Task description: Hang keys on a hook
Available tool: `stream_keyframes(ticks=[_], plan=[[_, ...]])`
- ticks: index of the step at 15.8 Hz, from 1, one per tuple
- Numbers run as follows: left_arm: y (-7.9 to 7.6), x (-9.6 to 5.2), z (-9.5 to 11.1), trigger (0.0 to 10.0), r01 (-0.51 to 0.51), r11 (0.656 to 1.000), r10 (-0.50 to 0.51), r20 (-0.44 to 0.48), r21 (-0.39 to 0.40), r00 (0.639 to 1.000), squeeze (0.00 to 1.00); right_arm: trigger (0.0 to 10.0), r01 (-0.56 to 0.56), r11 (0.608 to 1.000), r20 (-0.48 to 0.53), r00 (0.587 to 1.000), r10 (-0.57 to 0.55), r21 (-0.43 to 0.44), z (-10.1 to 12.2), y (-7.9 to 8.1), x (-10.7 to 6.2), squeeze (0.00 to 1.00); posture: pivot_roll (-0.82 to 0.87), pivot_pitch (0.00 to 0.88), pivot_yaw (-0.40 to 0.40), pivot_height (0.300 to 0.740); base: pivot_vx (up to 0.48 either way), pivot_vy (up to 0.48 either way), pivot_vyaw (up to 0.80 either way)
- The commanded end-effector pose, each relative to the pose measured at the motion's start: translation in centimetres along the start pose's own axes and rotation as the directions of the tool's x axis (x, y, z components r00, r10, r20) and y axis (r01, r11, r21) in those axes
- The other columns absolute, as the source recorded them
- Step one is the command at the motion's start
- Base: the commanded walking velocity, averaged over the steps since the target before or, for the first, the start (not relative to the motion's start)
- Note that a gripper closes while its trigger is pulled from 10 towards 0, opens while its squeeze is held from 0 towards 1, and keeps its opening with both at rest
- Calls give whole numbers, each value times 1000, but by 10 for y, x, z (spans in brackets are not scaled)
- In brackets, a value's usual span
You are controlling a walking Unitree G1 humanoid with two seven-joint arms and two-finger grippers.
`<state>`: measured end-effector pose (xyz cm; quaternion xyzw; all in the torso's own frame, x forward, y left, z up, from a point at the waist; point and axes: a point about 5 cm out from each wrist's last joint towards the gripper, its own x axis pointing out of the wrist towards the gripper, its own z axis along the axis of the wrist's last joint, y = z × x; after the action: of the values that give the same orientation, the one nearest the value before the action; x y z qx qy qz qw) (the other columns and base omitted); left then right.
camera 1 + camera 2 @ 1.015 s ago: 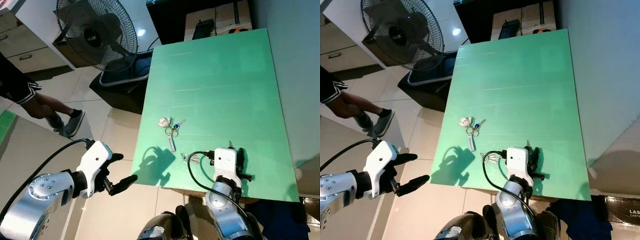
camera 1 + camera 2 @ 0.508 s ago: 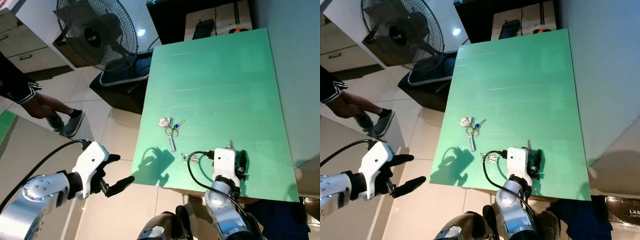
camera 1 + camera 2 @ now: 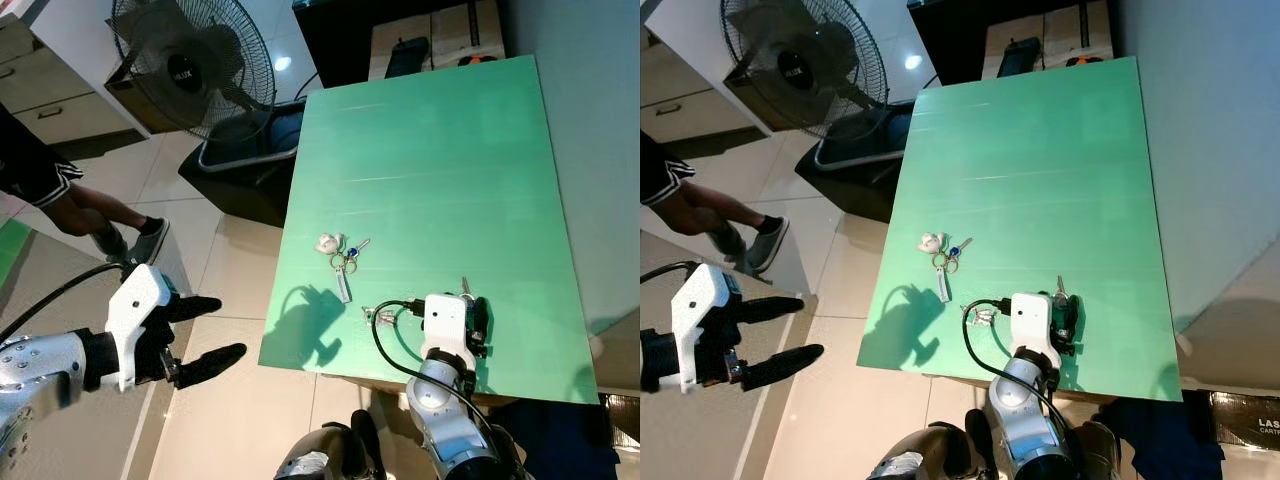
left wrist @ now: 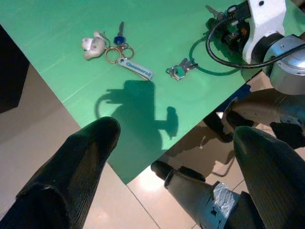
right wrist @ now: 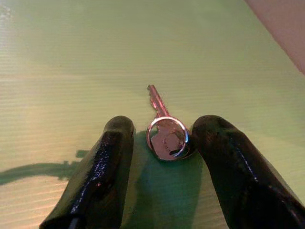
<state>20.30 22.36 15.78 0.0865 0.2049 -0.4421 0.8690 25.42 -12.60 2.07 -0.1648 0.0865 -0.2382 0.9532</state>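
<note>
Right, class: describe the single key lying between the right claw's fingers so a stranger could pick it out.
Start at the green table and go to its near edge, where the right claw rests. Between its open fingers lies a lone silver key, without the charms of the key bunch.

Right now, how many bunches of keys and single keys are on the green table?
Colourful key bunch with a white animal charm: 1
Small silver key cluster: 1
Single silver key with a ring, between the right gripper's fingers: 1
Total: 3
</note>
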Motion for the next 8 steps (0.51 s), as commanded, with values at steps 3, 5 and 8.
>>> stream_keyframes(ticks=[3,5,8], plan=[[15,-30,9,10000,-69,995,71,-27,79,997,0,1882,-40,999,-29,999,41,23,-3,12,-12,0,102,299,400,740,0,0,0],[6,-44,5,10000,-34,999,34,-42,3,999,0,0,-59,998,-27,998,60,31,-3,16,-16,0,105,304,400,740,0,0,0],[-11,-46,-1,10000,49,990,-51,-13,-133,999,0,0,-79,996,-19,997,80,34,-2,20,-19,0,107,309,400,740,0,0,0]])
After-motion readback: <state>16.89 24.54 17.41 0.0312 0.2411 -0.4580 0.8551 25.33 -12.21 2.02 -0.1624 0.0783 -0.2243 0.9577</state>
